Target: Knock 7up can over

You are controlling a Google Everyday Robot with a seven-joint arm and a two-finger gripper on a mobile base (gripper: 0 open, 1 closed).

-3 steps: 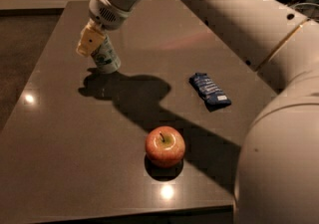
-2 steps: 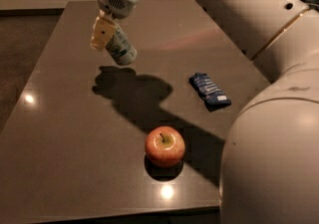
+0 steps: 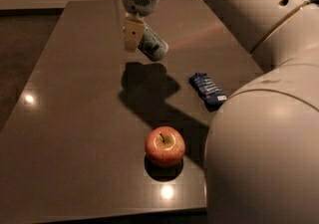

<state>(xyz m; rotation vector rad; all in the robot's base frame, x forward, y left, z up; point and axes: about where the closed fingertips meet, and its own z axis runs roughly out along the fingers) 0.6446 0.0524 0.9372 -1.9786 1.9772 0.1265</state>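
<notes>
While the gripper (image 3: 141, 40) (above the table (image 3: 75, 118)) clasps it, 7up can (image 3: 154, 47) tilts

Arm shell (image 3: 234, 4) is presenting smooth, rounded, off-white casing throughout. One small dark round hole (image 3: 283, 2) is showing on the link up and right of the 7up can (image 3: 155, 47). A thin tan seam (image 3: 279, 24) is running between two segments right of the can. Wrist collar (image 3: 140, 0), directly above the can, is showing a patch of fine dotted perforations. Gripper (image 3: 142, 41) is sitting at the can's upper left, its visible finger (image 3: 132, 34) showing pale yellow.
</notes>
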